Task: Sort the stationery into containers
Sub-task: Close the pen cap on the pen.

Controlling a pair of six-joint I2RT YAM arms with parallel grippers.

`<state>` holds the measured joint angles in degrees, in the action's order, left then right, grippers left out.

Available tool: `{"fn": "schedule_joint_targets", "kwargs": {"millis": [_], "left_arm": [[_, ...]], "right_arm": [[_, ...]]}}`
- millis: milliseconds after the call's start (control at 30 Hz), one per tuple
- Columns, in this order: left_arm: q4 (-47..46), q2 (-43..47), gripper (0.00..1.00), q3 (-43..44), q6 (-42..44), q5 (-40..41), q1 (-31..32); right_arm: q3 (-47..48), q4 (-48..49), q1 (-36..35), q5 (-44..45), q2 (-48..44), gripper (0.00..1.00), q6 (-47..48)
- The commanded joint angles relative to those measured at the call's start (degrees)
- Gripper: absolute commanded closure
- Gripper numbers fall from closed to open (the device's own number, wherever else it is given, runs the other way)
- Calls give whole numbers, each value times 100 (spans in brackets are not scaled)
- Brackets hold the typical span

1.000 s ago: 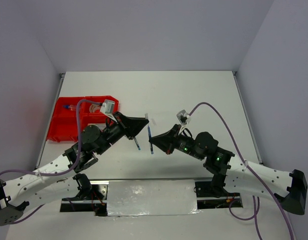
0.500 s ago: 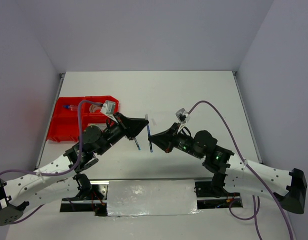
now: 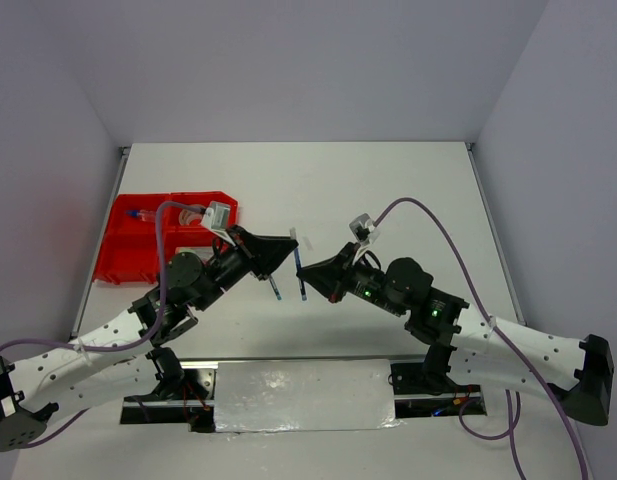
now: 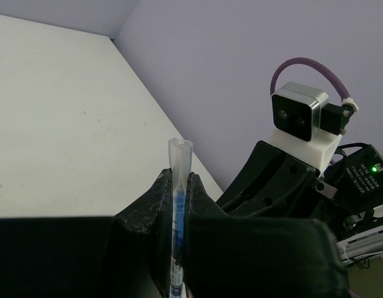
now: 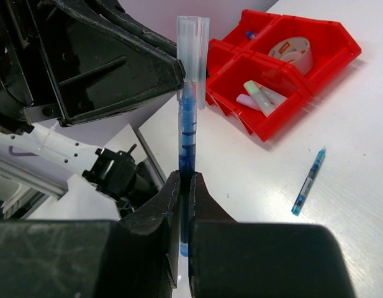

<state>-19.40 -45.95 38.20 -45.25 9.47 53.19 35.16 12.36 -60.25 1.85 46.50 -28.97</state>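
Note:
A thin blue pen (image 3: pixel 301 275) with a clear cap is held upright above the table between both arms. My left gripper (image 3: pixel 292 245) is shut on it just below the cap (image 4: pixel 180 150). My right gripper (image 3: pixel 308 278) is shut on its lower end (image 5: pixel 186 149), with the left fingertip touching the pen higher up. A second blue pen (image 3: pixel 276 291) lies loose on the table beneath the left gripper and also shows in the right wrist view (image 5: pixel 308 184). The red tray (image 3: pixel 123 262) sits at the left, holding a tape roll (image 5: pixel 295 53) and pastel markers (image 5: pixel 259 94).
The red tray's rim (image 5: pixel 340 43) is at the upper right of the right wrist view. A shiny metal plate (image 3: pixel 303 395) lies at the near edge between the arm bases. Grey walls enclose the white table on three sides.
My right gripper has shifted slightly left and farther, carrying the pen closer to the left gripper. The left arm has barely moved.

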Motion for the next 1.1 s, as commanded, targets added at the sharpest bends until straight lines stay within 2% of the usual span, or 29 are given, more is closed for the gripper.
{"fn": "schedule_joint_targets", "kwargs": {"millis": [0,300,433,533,567,633,667,767,933,1033,1067], "left_arm": [[-240,95,100,-58,-54,-122,25],[6,104,98,91,87,-130,25],[252,60,97,223,245,-113,25],[296,104,83,232,324,-60,25],[305,113,75,250,350,-60,25],[349,113,66,285,455,-77,25],[375,104,59,337,500,-86,25],[524,95,51,434,640,-51,25],[507,148,50,443,711,19,25],[472,183,58,434,711,11,25],[437,183,65,426,720,-24,25]], "right_arm": [[343,433,-48,456,26,100,251],[615,742,-40,537,342,100,567],[992,347,-31,571,509,100,945],[950,459,-40,536,439,100,1034],[932,495,-40,493,421,100,1051],[923,496,-40,352,421,100,1069],[905,504,-40,299,421,100,1086],[826,531,-40,176,430,100,1052],[712,592,-48,26,456,100,964],[668,610,-40,-79,465,100,946],[659,618,-48,-140,465,100,946]]}}
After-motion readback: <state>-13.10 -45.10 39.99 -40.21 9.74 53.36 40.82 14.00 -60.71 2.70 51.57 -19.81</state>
